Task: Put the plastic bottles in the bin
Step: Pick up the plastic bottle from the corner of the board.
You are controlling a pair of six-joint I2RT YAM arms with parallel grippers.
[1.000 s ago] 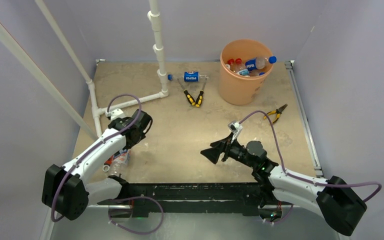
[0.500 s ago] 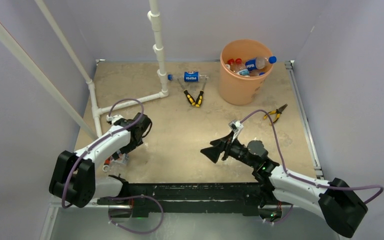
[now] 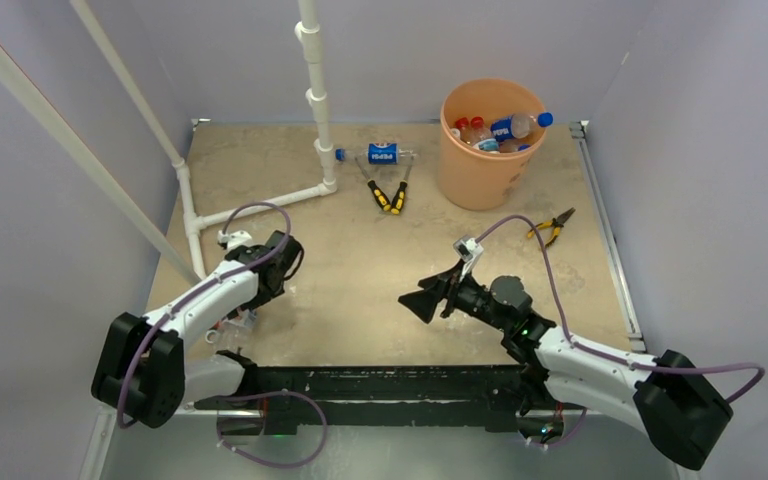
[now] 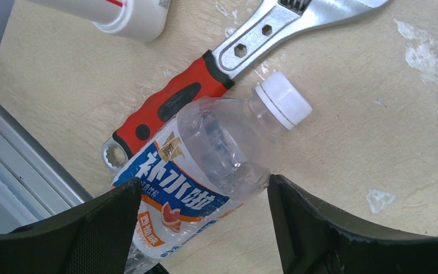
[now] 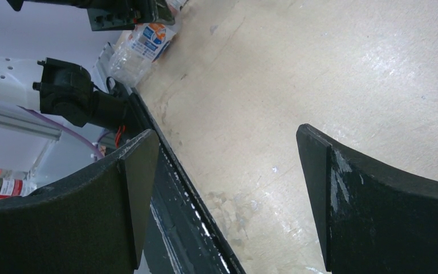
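While most of the job looks done, two bottles are out on the surface (image 3: 360,260), so not finished.

- Bin (image 3: 475,180): far right corner, upright. Several bottles (image 3: 505,128) are piled inside, with red caps and one blue showing. Can't get an exact count from above.
- Left arm (image 3: 195,305): reaching to the near left edge, wrist pointing down. Left jaws are apart and sit either side of the lower body of a bottle. Nothing is clamped. One tip looks very close to the plastic, but I can't tell if it touches.
- Right arm (image 3: 560,350): over bare surface at centre right. Right jaws are wide apart with nothing between them, well away from any bottle.
- Near bottle (image 4: 205,165): lying on its side with a white cap and a blue label with an orange patch. It lies against the red handle of a wrench (image 4: 171,105) and may partly overlap it.
- Far bottle (image 3: 382,154): lying flat with a blue label, just beside the white pipe (image 3: 320,130). Touching or nearly touching two screwdrivers (image 3: 388,192).
- A pair of pliers (image 3: 552,225) sits near the bin and isn't in the way.

Judgement: this is the pre-grasp on the near bottle. The risk is the jaws catching the wrench handle as they close. After that drop-off, only the far bottle is left, as far as these views show.
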